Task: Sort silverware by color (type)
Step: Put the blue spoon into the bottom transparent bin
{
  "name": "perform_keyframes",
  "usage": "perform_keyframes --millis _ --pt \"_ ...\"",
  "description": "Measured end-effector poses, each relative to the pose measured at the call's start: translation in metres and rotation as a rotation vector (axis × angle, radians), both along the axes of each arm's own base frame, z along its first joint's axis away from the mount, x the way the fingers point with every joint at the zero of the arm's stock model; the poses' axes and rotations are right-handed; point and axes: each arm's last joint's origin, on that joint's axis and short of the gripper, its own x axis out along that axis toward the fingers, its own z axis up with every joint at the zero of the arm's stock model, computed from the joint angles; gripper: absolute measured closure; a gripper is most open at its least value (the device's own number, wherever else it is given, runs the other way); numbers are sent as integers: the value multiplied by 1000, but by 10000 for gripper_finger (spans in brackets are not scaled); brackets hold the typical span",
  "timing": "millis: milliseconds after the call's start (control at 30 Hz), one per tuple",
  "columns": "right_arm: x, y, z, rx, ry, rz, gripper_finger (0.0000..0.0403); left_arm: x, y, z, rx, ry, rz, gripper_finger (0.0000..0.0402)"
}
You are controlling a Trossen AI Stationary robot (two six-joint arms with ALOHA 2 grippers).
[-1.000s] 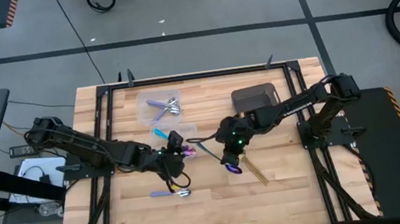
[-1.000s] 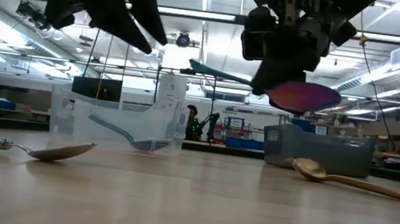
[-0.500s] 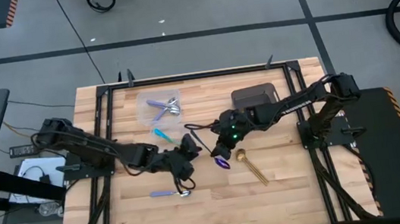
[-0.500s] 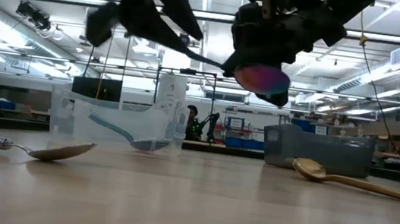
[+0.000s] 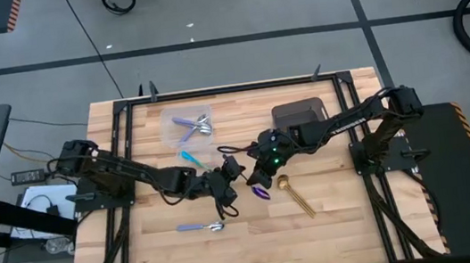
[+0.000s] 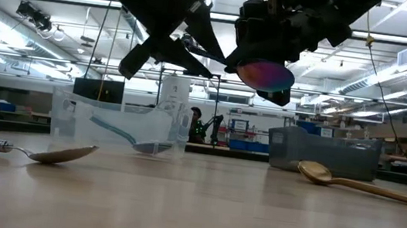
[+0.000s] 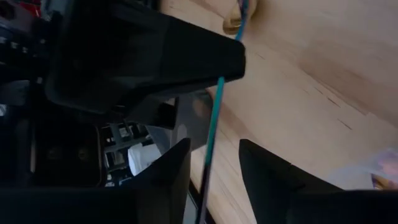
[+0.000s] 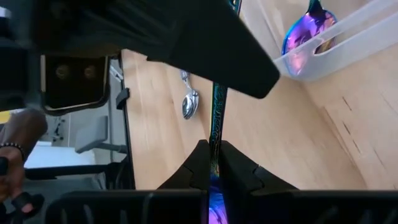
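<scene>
the teal spoon [image 8: 214, 118] is hanging above the bench [image 5: 344, 217], clenched in the right tool [image 8: 211, 163], its handle sitting between the released left tool's [image 7: 211, 163] fingers.

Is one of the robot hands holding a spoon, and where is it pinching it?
The right gripper pinches the teal-handled spoon on its handle, near the purple head.

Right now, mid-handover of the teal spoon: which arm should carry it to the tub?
Left, probably. The right gripper holds the teal spoon, but the left gripper is open around its handle and nearer the clear tub holding a teal piece.
</scene>
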Motion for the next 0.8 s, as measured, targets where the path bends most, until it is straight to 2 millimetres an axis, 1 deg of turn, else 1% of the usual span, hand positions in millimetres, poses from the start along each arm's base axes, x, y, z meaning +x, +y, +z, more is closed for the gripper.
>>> perform_keyframes --millis 167,367,400,533,800 --pt "0 -1 0 -22 -4 -13 378 0 0 0 -5 -2 5 301" --pt "0 -1 0 -24 -5 -12 377 0 0 0 -3 2 5 380" --pt "0 -1 0 -29 -6 -11 374 0 0 -1 -1 7 6 388" --pt "1 0 0 -67 -16 -23 351 -1 0 -2 1 21 6 390" --pt "1 1 0 -75 -28 7 292 -7 -2 -8 -22 73 53 392"
